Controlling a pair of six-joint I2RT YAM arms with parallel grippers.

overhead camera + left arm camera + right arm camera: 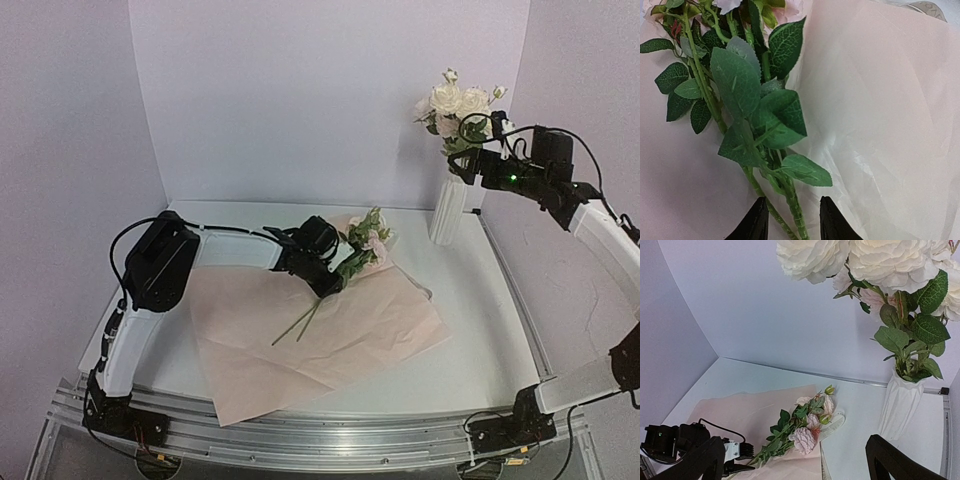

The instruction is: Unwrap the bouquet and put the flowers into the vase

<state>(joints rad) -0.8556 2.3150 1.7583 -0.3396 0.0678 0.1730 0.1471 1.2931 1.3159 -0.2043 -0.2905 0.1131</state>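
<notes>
The wrapping paper (300, 350) lies spread flat on the bench (480, 330), a wide pale pink sheet reaching from the left arm's side to past the middle. On its far part lie the pink flowers (367, 243), a small bunch with green leaves. Their heads point towards the back wall, and the long thin stems (300, 325) trail towards the near edge, cut ends resting on the paper. The left fingers (333, 283) are down over these stems, just below the leaves. In the left wrist view the two dark fingertips (757, 220) stand at a narrow gap with the stems between them. One stem runs against the tip on the left of that view, while a strip of paper shows between the other stem and the opposite tip, so the fingers are partly apart around the stems, not clamped on them.

At the back right corner of the bench stands the vase (447, 212), white, ribbed and upright, off the paper and well apart from the pink bunch. It holds the white flowers (458, 100), large cream blooms whose green leaves rise above the rim. The right fingers (466, 160) hang in the air close beside the leafy stems above that rim, spread wide with nothing between them; whether they touch the leaves I cannot tell
</notes>
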